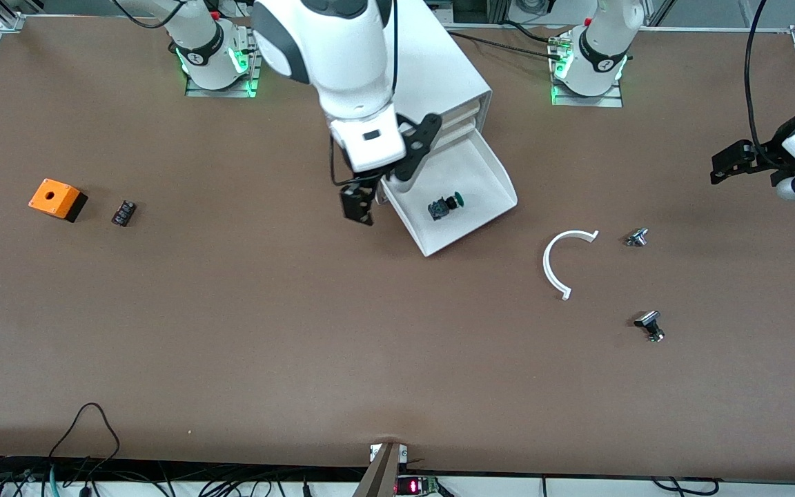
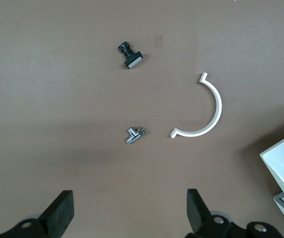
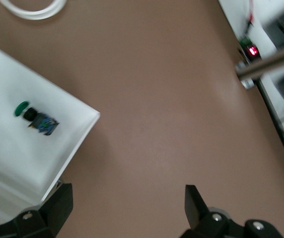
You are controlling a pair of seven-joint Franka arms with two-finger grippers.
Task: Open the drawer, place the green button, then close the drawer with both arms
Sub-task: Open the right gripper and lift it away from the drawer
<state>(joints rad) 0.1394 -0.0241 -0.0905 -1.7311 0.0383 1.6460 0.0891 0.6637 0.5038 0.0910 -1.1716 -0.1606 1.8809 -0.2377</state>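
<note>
The right hand (image 1: 359, 203) hung empty with its fingers spread, just beside the corner of the pulled-out drawer (image 1: 491, 172) at the right arm's end, likely placed to push the tray in. In the front view the button (image 1: 444, 206) lay on its side in that drawer, the lowest one of the white cabinet (image 1: 439, 69), so placing looked done and closing remained. The left hand (image 1: 732, 162) waited with fingers apart over the left arm's end of the desk (image 1: 301, 331), well apart from the drawer. Also on the desk were a white curved piece (image 1: 560, 262), a small metal part (image 1: 637, 237), a dark part (image 1: 650, 324), an orange box (image 1: 57, 199) and a small black component (image 1: 123, 212).

In the left wrist view the spread left fingers (image 2: 61, 208) framed bare desk, with the curved piece (image 2: 206, 111), metal part (image 2: 134, 135) and dark part (image 2: 130, 54) lying farther off.

In the right wrist view the open right fingers (image 3: 57, 208) sat at the drawer's rim (image 3: 80, 144), the button (image 3: 35, 118) resting inside.
</note>
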